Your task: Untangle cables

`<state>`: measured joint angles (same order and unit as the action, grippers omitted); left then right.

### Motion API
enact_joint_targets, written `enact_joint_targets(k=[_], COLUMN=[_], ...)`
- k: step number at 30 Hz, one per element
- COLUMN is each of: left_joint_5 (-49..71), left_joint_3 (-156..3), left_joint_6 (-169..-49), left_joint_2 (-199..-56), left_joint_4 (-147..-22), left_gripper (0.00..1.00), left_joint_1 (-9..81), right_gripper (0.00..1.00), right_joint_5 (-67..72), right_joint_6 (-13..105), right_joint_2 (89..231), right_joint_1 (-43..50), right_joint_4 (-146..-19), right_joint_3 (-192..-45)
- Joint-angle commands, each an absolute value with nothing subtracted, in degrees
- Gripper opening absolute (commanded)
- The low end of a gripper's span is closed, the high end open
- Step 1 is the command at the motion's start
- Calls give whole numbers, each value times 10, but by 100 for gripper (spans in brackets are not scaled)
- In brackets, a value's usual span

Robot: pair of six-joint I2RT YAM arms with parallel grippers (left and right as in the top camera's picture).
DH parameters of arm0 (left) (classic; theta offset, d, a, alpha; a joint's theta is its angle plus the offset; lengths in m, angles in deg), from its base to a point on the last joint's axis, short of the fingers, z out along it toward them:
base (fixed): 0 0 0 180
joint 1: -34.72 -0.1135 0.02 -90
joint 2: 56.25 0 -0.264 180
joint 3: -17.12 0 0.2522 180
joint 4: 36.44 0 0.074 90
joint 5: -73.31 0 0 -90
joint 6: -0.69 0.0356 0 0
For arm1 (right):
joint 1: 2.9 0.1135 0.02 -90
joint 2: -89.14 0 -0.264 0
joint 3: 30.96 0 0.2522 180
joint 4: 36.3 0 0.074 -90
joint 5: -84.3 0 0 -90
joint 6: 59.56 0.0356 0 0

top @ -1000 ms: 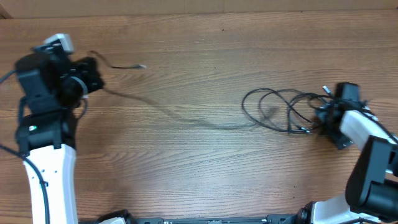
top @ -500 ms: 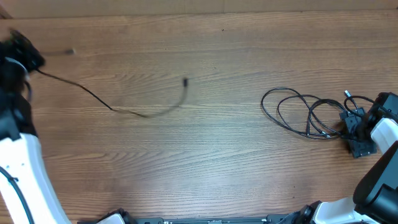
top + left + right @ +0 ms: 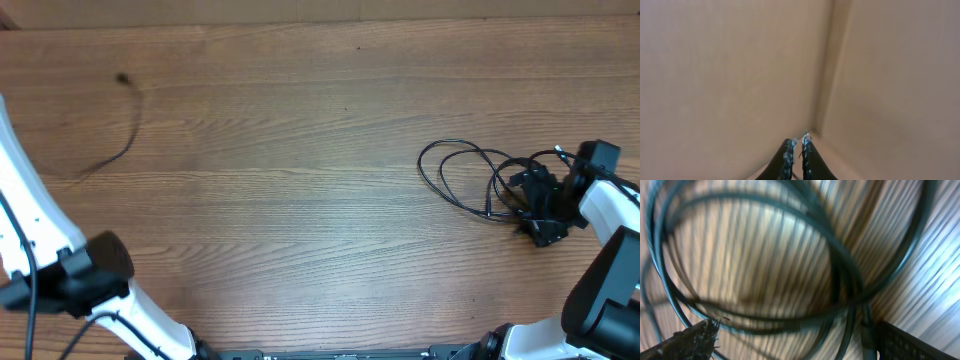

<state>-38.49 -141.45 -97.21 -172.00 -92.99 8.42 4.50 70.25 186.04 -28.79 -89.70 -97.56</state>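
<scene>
only the wrist view is showing the left jaws pressed together; the right jaws are standing spread over looped cables (image 3: 495, 178) on the table (image 3: 300, 200).

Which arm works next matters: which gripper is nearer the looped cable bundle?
Right. The right gripper is at the cable bundle's right edge, jaws open over strands. The left gripper, shut, is far off to its left, outside the overhead view.
</scene>
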Motion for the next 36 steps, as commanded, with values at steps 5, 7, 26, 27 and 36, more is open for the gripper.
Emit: enact_joint_targets(k=[5, 7, 26, 27, 36], left_joint_5=[-413, -346, -45, -41, 108], left_joint_3=[-1429, -1429, -1429, -1429, -1429], left_joint_6=[-1021, -1022, -1060, -1060, -1006], left_joint_2=[-1909, -1950, -1971, -1971, -1971], left_joint_4=[-1091, -1125, -1256, -1259, -1267], left_gripper=[4, 8, 80, 80, 78], left_joint_1=[85, 91, 211, 227, 339], right_gripper=[100, 100, 42, 27, 13], right_joint_5=[73, 73, 187, 187, 177], right_joint_6=[707, 707, 552, 552, 529], right_joint_2=[1878, 1878, 1838, 1829, 1749], right_joint_1=[-223, -202, -100, -94, -84], right_joint_4=[-892, -890, -888, -899, -980], right_joint_3=[-959, -959, -1003, -1009, -1058])
